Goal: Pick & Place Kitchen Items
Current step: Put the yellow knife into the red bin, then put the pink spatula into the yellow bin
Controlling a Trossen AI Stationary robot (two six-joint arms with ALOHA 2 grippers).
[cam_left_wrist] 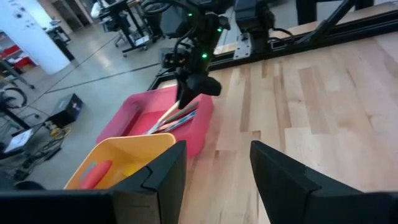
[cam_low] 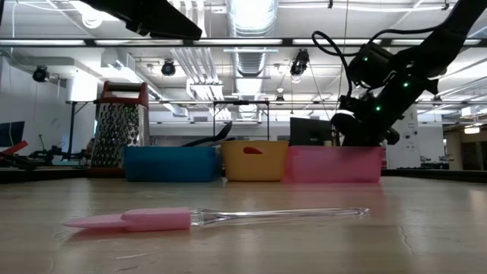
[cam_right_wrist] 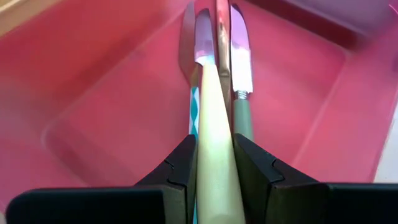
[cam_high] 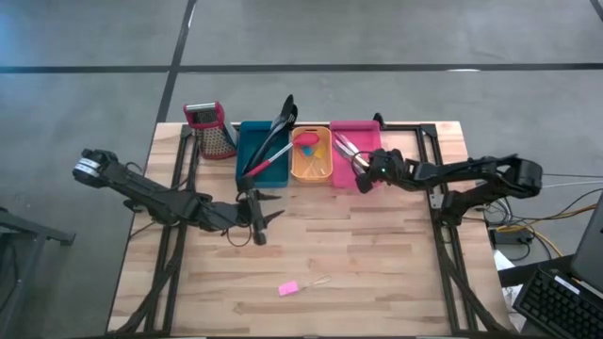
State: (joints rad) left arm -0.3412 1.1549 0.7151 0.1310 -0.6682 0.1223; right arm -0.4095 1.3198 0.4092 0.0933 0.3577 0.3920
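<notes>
Cream-handled knife (cam_right_wrist: 214, 124) pinched between the closed fingers of the right end effector (cam_high: 363, 169), blade pointing down into the pink bin (cam_high: 350, 179) beside three other knives. Could snag those on release, or tip against the bin wall and fall out. Left end effector (cam_high: 256, 212) open and empty over the bench (cam_high: 377, 273), pink spatula (cam_high: 290, 287) lying well apart.

Light is even and soft over my table (cam_high: 377, 254) from above, with only faint shadows under my arms. In the low view, ceiling lamps (cam_low: 255, 11) at twelve o'clock glare white, and the near tabletop at six o'clock blurs. My left wrist view is sharp at centre, smeared toward its edges. My right wrist view is soft; the pink bin (cam_right_wrist: 93, 93) blurs, and metal blades (cam_right_wrist: 239, 50) catch pink glare.
</notes>
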